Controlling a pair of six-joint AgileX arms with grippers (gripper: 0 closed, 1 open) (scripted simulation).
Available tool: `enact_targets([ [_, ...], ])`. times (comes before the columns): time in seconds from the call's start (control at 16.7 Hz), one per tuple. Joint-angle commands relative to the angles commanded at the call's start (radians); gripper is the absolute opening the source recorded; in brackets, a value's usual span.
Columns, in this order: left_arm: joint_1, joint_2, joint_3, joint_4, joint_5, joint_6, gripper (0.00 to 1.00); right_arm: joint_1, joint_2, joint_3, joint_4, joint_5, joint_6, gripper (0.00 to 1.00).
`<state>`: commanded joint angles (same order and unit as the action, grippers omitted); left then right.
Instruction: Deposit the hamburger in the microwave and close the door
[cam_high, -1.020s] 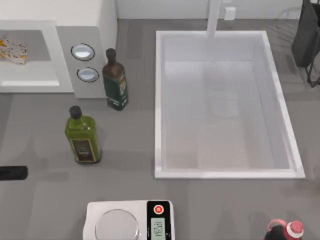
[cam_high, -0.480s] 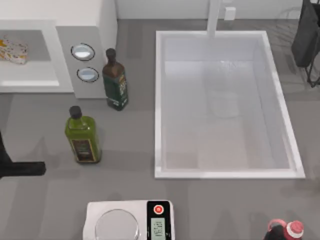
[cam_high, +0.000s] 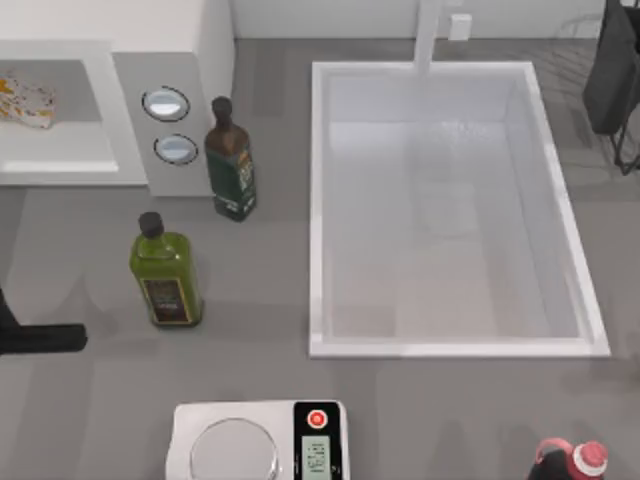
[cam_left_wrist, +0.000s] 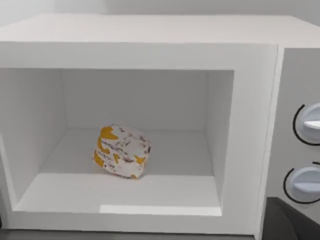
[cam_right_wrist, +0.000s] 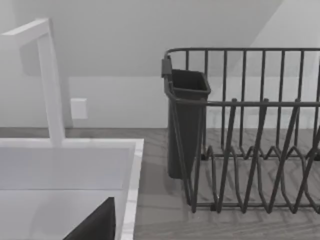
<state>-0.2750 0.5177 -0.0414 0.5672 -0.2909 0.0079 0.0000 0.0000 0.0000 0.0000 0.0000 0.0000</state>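
Observation:
The hamburger (cam_left_wrist: 121, 151) lies on the floor of the microwave (cam_left_wrist: 150, 40), a pale lump with yellow-orange flecks, resting free of any gripper. From above, the hamburger (cam_high: 24, 100) sits in the open cavity of the microwave (cam_high: 190, 40) at the table's far left. The door is out of view. A dark part of my left arm (cam_high: 42, 338) reaches in from the left edge, well in front of the microwave. My left gripper (cam_left_wrist: 287, 225) shows as a dark wedge facing the cavity from a distance. My right gripper (cam_right_wrist: 95, 224) faces the sink's far right corner from a distance.
One olive-oil bottle stands just right of the microwave's knobs (cam_high: 166, 103), another in front of the microwave. A white sink (cam_high: 320, 200) with a tap (cam_high: 428, 35) fills the middle. A scale (cam_high: 258, 440) sits at the front, a red bottle (cam_high: 570, 462) front right, a dish rack (cam_right_wrist: 240, 130) far right.
The dark part of my left arm slid in from the left edge toward the right, then eased back slightly. The hamburger has stayed in the cavity.

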Motion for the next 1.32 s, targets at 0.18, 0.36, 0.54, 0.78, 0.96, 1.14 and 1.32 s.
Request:
enact_targets([
  [0.18,0.019,-0.121,0.002,-0.133,0.022,-0.003,0.0,0.0,0.0,0.0,0.0,0.0,0.0,1.0],
  [0.36,0.036,-0.23,0.006,-0.245,0.042,-0.004,0.0,0.0,0.0,0.0,0.0,0.0,0.0,1.0],
  [0.54,0.04,-0.254,0.008,-0.268,0.049,-0.004,0.0,0.0,0.0,0.0,0.0,0.0,0.0,1.0],
  [0.78,0.048,-0.239,0.019,-0.274,0.056,0.005,0.0,0.0,0.0,0.0,0.0,0.0,0.0,1.0],
  [0.96,0.139,-0.144,0.114,-0.345,0.122,0.079,0.0,0.0,0.0,0.0,0.0,0.0,0.0,1.0],
  [1.14,0.3,0.045,0.298,-0.472,0.237,0.202,0.0,0.0,0.0,0.0,0.0,0.0,0.0,1.0],
  [1.32,0.504,0.312,0.531,-0.641,0.382,0.352,0.0,0.0,0.0,0.0,0.0,0.0,0.0,1.0],
])
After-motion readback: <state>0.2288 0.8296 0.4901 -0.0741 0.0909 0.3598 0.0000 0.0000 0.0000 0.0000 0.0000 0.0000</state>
